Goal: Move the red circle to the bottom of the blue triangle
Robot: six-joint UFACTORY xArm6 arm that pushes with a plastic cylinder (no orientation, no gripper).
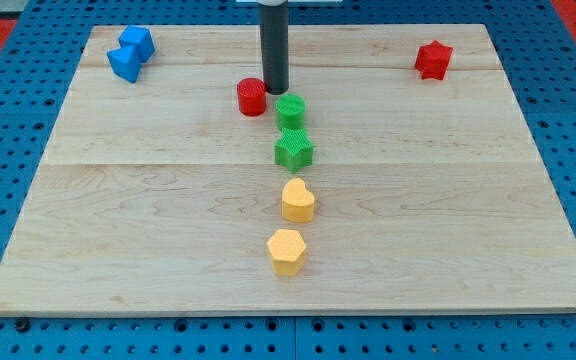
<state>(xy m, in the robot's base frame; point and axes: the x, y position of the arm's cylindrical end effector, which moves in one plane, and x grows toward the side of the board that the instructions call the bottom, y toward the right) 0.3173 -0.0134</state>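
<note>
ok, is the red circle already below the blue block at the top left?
No. The red circle sits near the board's top centre beside my tip, well to the view's right of the blue block.

Pale wood board [168, 220] on blue pegboard [8, 180], w/ even light.

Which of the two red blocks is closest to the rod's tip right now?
The red circle, just to the view's left of my tip. The red star sits far off at the view's top right.
</note>
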